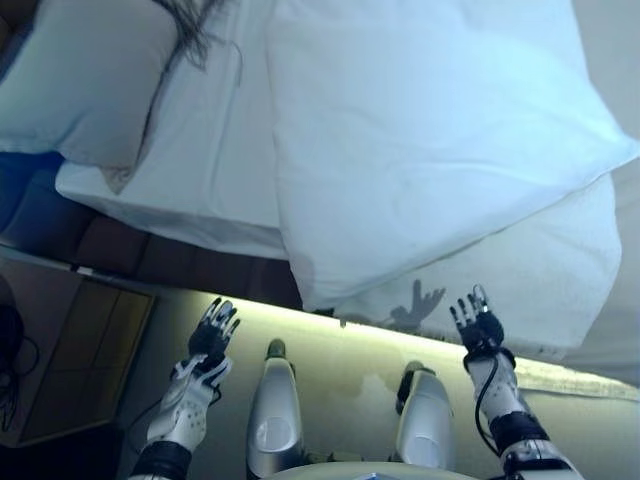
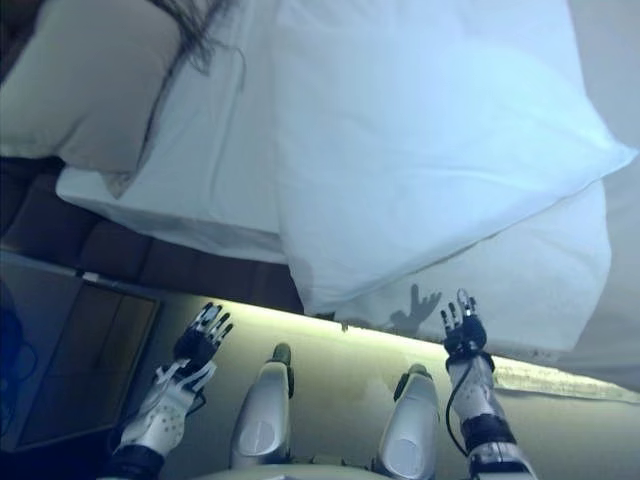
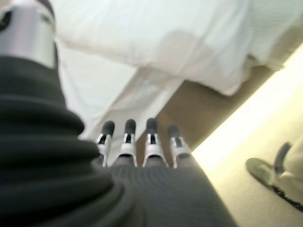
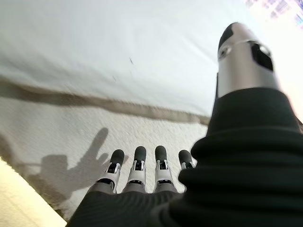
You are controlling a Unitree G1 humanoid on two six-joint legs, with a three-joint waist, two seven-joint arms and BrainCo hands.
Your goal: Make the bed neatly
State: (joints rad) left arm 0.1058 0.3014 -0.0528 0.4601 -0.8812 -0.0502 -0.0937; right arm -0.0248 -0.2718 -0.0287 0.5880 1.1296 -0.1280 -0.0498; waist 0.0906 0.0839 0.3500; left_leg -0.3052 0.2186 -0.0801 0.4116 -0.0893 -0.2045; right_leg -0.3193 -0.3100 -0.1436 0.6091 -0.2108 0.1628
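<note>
Both hands raised short of the bed, holding nothing: left hand point(image 1: 212, 338) and right hand point(image 1: 478, 325) with fingers straight and spread. White duvet point(image 1: 430, 140) draped over the mattress edge point(image 1: 540, 290) just beyond the fingertips. Pillow point(image 1: 85, 85) farther off, apparently beyond the left fingers.

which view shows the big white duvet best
The left eye view: the duvet shows large, overhanging the bed edge. The right eye view matches it. The wrist views catch only parts of white bedding.
</note>
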